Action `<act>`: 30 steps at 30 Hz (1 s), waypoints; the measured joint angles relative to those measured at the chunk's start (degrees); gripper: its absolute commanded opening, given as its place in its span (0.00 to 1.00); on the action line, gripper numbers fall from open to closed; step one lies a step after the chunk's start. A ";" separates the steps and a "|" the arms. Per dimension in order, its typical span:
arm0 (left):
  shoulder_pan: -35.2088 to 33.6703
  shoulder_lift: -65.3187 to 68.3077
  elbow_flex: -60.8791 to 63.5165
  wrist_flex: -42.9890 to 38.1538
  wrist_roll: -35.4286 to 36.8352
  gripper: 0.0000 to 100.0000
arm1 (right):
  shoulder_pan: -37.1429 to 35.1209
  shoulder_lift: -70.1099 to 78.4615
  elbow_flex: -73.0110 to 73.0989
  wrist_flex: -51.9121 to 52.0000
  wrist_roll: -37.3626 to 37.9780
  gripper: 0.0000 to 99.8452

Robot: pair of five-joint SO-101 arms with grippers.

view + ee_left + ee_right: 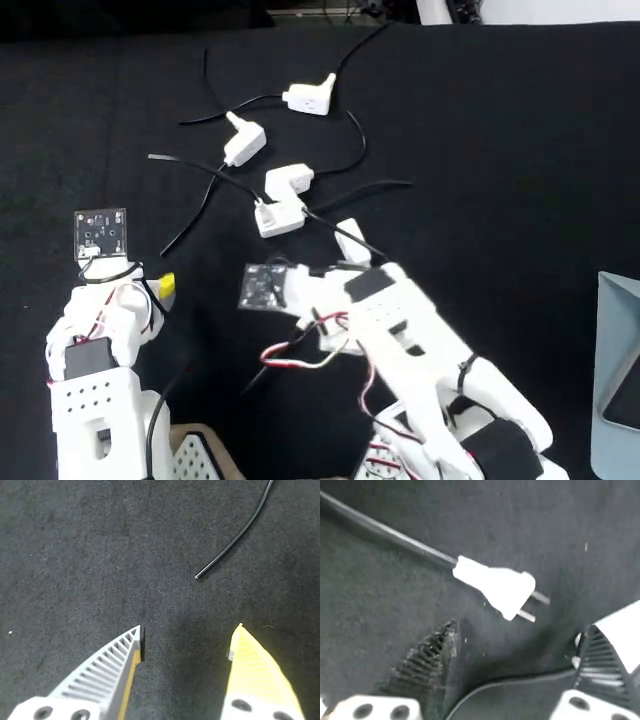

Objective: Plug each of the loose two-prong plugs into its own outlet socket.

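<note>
1. Risk, right side: the two-prong plug (495, 587) lies flat on the black cloth (570, 520) just ahead of the right gripper (521, 629). Its body is angled across the gap, not square to it. Closing from here would likely pinch it skew or catch the prongs (536, 605), which point toward the right-hand finger. A skew grip probably means missed slots at the socket.
2. Risk, cords: the plug cord (385, 532) trails off beyond the left-hand finger. A second black cable (520, 682) crosses behind the fingertips, toward the jaw base. Either could snag or drag on a lift and twist the plug in the grip.
3. Risk, target: the nearest white outlet block (280, 215) lies loose near the plug, outside the jaws, with nothing bracing it. A push would probably slide it away rather than seat the prongs.
4. Right jaws: spread wider than the plug body and holding nothing. The plug lies ahead of the tips, apart from both.
5. Left gripper (189, 627): jaws spread and empty over bare cloth. A loose cable end (197, 576) lies ahead of the gap, clear of both fingers.
</note>
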 measured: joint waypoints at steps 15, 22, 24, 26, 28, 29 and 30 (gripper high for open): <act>0.18 0.00 0.62 0.00 0.00 0.28 | -7.21 9.76 0.09 -12.66 -2.46 0.23; 0.44 0.00 0.62 0.00 0.00 0.28 | -5.71 16.79 -4.40 -12.40 -2.55 0.03; 0.44 0.00 0.62 0.00 0.00 0.28 | -4.48 17.14 -6.15 -10.99 -3.78 0.02; 0.44 0.00 0.62 0.00 0.00 0.28 | -2.90 17.41 -7.91 -9.49 -7.03 0.01; 0.44 0.00 0.62 0.00 0.00 0.28 | -1.41 16.97 -9.14 -7.21 -10.11 0.01; 0.44 0.00 0.62 0.00 0.00 0.28 | -0.44 16.35 -9.49 -5.54 -11.60 0.01; 0.53 0.00 0.62 0.00 0.00 0.28 | 0.35 15.74 -9.67 -4.04 -12.66 0.01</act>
